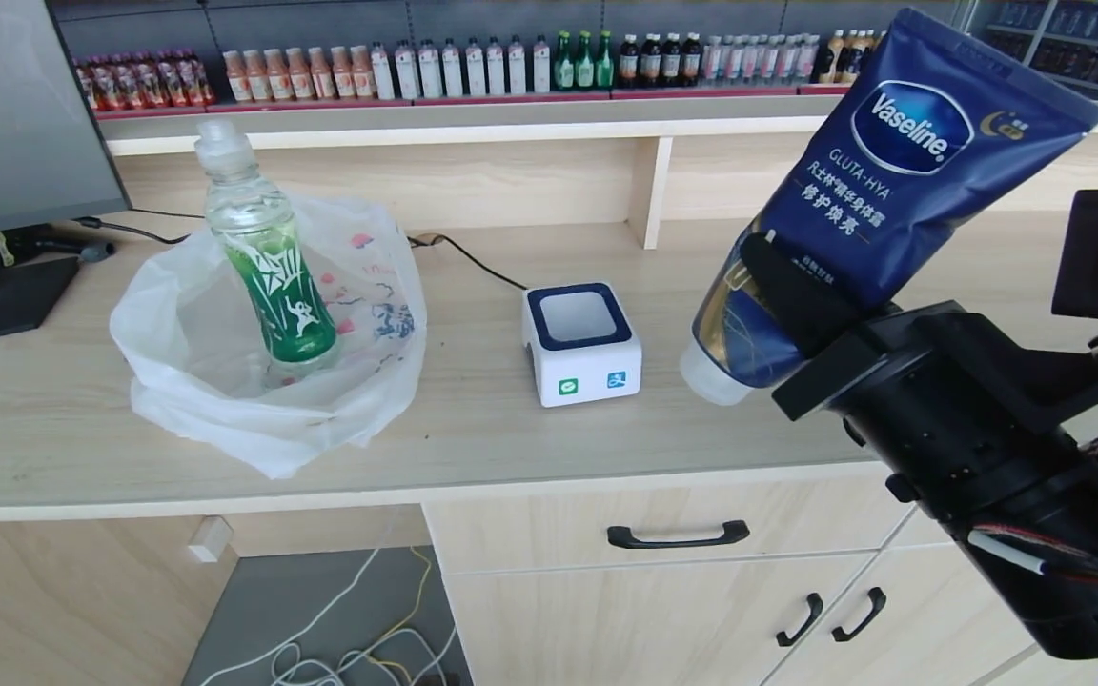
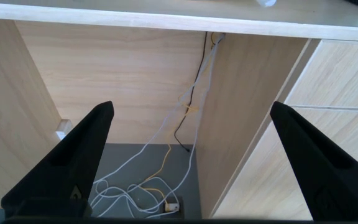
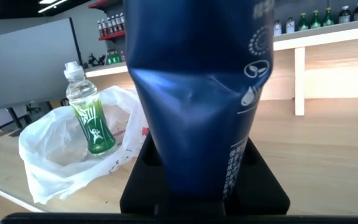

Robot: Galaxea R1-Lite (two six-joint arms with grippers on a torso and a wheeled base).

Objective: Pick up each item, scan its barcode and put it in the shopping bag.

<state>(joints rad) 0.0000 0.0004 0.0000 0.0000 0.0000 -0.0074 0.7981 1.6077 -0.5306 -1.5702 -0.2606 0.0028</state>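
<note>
1. The right hand (image 1: 797, 305) has its fingers closed tight around a blue lotion tube (image 1: 892, 181), gripping it near the cap end.
2. The tube is held in the air above the bench (image 1: 34, 419), tilted, with its pale cap pointing down and its crimped end up. It is to the right of the white scanner (image 1: 582, 343).
3. A clear bottle with a green label (image 1: 268, 257) stands leaning inside the white shopping bag (image 1: 177, 381), which lies on the bench to the left of the scanner.
4. The left hand (image 2: 191, 107) is below the bench edge, its fingers spread wide with nothing between them. It faces the recess where loose cables (image 2: 148, 186) lie.
</note>
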